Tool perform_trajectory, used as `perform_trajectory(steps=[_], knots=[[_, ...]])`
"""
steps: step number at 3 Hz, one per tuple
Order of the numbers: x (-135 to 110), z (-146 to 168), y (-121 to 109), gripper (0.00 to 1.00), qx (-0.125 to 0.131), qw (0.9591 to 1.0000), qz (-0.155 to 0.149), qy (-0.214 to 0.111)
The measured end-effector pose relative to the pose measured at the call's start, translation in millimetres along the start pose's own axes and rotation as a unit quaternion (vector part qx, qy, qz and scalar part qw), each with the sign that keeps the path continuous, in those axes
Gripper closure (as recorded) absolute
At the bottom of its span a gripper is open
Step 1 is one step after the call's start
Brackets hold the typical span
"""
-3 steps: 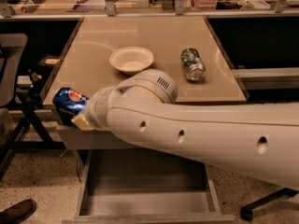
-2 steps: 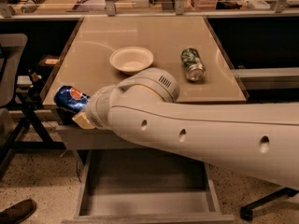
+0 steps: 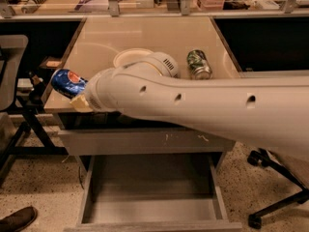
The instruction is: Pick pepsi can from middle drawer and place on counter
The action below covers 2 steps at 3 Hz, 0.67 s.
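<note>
The pepsi can [image 3: 67, 82] is blue with its round logo showing. It is tilted in the air at the front left corner of the beige counter [image 3: 145, 33]. My gripper [image 3: 77, 98] is at the end of the big white arm and is shut on the can; only a beige finger [image 3: 79, 103] shows under it. The middle drawer [image 3: 149, 182] is pulled open below, and its grey floor is bare.
A white bowl [image 3: 126, 57] sits on the counter, partly behind my arm. A green and silver can [image 3: 199, 64] lies to its right. A closed grey drawer front with scuffs [image 3: 145, 141] is above the open drawer. A chair [image 3: 12, 66] stands left, a chair base [image 3: 275, 187] right.
My arm has lifted, carrying the pepsi can upward, from beside the counter's front left edge to above its corner. The arm now covers more of the bowl.
</note>
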State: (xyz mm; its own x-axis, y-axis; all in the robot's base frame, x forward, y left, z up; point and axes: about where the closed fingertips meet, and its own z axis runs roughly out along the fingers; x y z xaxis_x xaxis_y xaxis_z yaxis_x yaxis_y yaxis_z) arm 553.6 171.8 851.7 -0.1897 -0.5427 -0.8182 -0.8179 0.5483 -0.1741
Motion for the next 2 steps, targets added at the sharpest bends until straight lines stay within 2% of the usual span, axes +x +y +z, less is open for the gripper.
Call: perform_trajectory(steps=[1, 2], knots=[[-17, 13, -18, 1.0, -0.011, 0.9999, 0.001, -0.001], [-19, 26, -39, 1.0, -0.022, 0.9997, 0.008, 0.009]])
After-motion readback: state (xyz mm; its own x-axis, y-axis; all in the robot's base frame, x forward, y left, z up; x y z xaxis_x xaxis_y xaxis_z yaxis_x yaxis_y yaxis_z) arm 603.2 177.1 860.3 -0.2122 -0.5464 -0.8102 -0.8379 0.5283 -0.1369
